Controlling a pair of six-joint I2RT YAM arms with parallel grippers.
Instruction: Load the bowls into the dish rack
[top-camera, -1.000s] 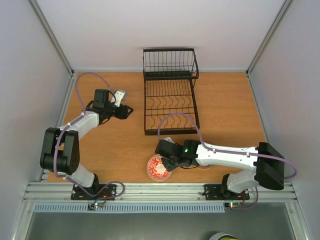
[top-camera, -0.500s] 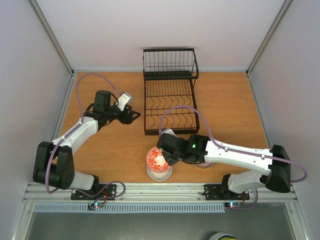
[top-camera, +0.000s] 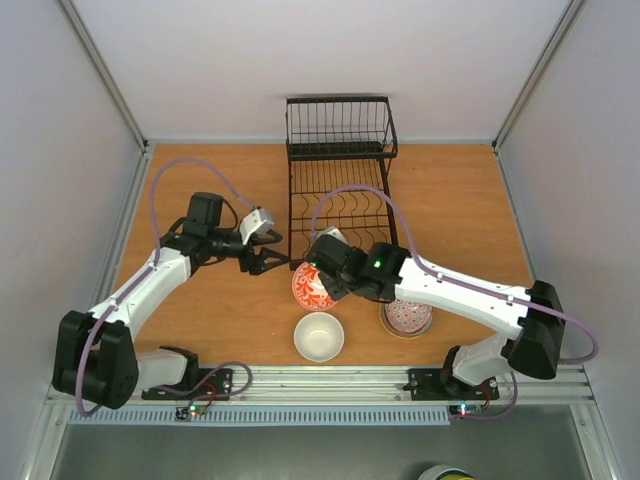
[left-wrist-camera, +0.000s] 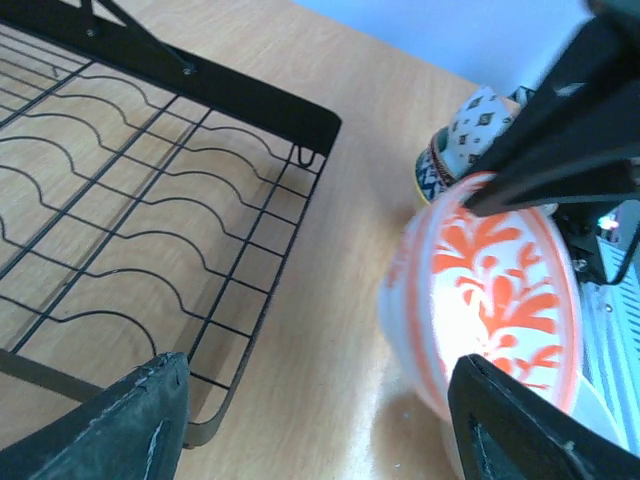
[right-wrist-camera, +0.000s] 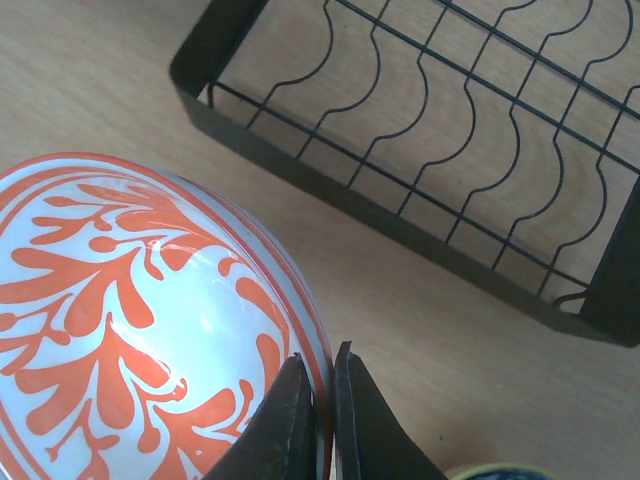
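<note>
The rack (top-camera: 340, 215) has no bowls yet. The right gripper (right-wrist-camera: 320, 400) pinches the red bowl (right-wrist-camera: 150, 320) by its rim, just in front of the rack (the left gripper (top-camera: 270, 258) is wide apart, holding nothing). A white bowl (top-camera: 319, 337) and a pink bowl (top-camera: 407, 318) wait on the table (top-camera: 450, 200).

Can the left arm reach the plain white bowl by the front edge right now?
Probably yes. The left gripper is open, with bare table between it and the white bowl. The red-patterned bowl held by the right gripper crowds that path, though.
</note>
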